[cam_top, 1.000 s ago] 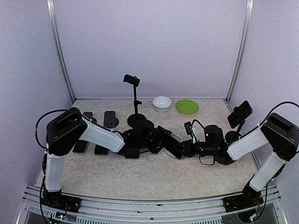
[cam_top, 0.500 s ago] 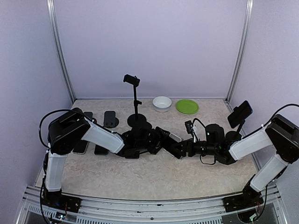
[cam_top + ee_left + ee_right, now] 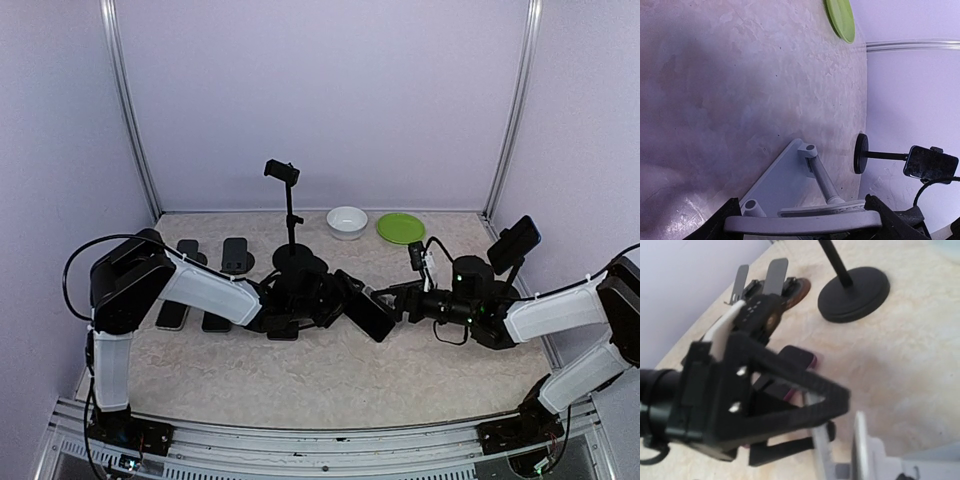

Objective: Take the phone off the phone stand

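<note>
Left gripper (image 3: 348, 302) jaws clench the phone (image 3: 368, 316), right gripper (image 3: 393, 298) jaws unreadable; a skewed pull could drag the phone stand (image 3: 785, 180) along

Phone stand (image 3: 860, 445) blurred, cut off (btm edge).

Two black-and-white arms

The left arm (image 3: 210, 290) and right arm (image 3: 550, 312) each have a smooth white shell link between bulky black joints, and thin black cables (image 3: 68, 275) loop off the shoulders; the left arm's end carries a black triangular frame (image 3: 805, 381) with two silver screws
</note>
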You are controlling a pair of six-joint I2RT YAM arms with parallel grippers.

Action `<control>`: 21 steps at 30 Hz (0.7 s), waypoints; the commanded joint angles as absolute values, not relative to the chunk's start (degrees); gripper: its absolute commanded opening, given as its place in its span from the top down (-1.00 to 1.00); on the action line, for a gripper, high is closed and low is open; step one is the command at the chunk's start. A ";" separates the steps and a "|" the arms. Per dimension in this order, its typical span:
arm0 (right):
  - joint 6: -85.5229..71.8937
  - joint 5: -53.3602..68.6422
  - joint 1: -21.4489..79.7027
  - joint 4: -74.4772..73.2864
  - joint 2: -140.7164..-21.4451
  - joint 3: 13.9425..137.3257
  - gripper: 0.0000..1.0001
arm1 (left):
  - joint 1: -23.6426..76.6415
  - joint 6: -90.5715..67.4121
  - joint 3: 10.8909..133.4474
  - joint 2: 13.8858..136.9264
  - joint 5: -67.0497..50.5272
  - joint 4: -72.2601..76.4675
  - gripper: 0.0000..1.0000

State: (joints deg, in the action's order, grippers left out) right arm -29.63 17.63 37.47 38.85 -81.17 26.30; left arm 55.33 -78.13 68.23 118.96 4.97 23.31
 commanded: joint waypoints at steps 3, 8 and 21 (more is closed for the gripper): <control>-29.09 15.60 35.59 36.90 -79.94 26.67 -0.62 | 56.47 -72.68 65.98 111.65 8.10 23.64 0.50; -29.43 16.02 35.18 35.70 -81.38 27.22 -0.55 | 57.42 -67.85 66.06 107.47 10.53 20.90 0.53; -29.49 17.52 35.20 36.05 -88.75 29.11 -0.22 | 57.49 -61.05 61.04 95.96 15.12 14.60 0.55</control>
State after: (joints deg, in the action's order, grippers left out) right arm -29.50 17.30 35.55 36.05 -87.35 27.70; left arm 57.32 -64.79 62.39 100.64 11.49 15.70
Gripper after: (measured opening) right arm 0.638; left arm 0.759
